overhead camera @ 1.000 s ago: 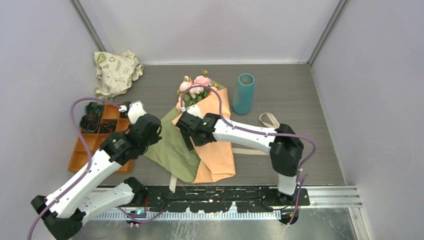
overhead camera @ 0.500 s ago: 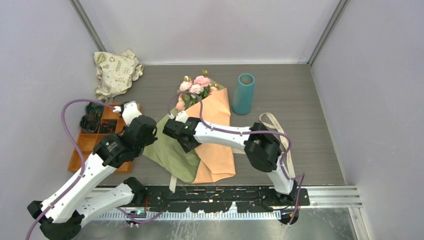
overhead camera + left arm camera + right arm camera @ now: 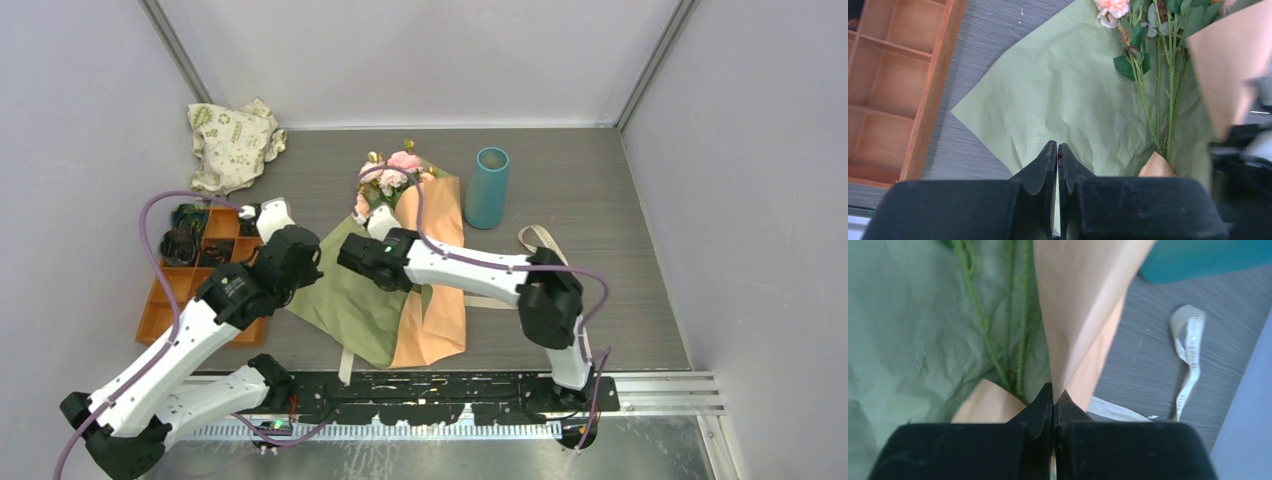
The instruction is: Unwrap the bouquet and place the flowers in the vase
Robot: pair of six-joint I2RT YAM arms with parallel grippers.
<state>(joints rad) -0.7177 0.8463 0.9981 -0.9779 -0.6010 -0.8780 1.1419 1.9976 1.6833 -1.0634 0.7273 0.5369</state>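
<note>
Where the left wrist camera looks down, the left gripper (image 3: 1057,150) has its jaws pressed together with the tips well above the olive-green sheet (image 3: 1058,95). That sheet lies spread on the grey desk (image 3: 983,55), one corner pointing toward the orange compartmented tray (image 3: 930,100) alongside. The flowers (image 3: 1138,35) lie on the sheet to the right of the tips: thin green stems, dark leaves and a peach bloom at the top edge. A flap of orange paper (image 3: 1233,60) rises along their right side.

From the right wrist, the right gripper (image 3: 1053,392) is clamped on the edge of the orange paper, which rises from between its tips as a standing fold. The stems run along the green sheet to the left. The teal vase (image 3: 1208,257) shows at the upper right, and a beige ribbon (image 3: 1192,360) lies loose on the desk.

Seen from above, the bouquet (image 3: 350,300) lies mid-desk, blooms toward the far wall and narrow end toward the arm bases. Its green sheet is open on the left and the orange paper is folded up on the right. The vase stands upright just beside the blooms, to their right. A leaf-printed white cloth bag (image 3: 232,145) sits in the far left corner.
</note>
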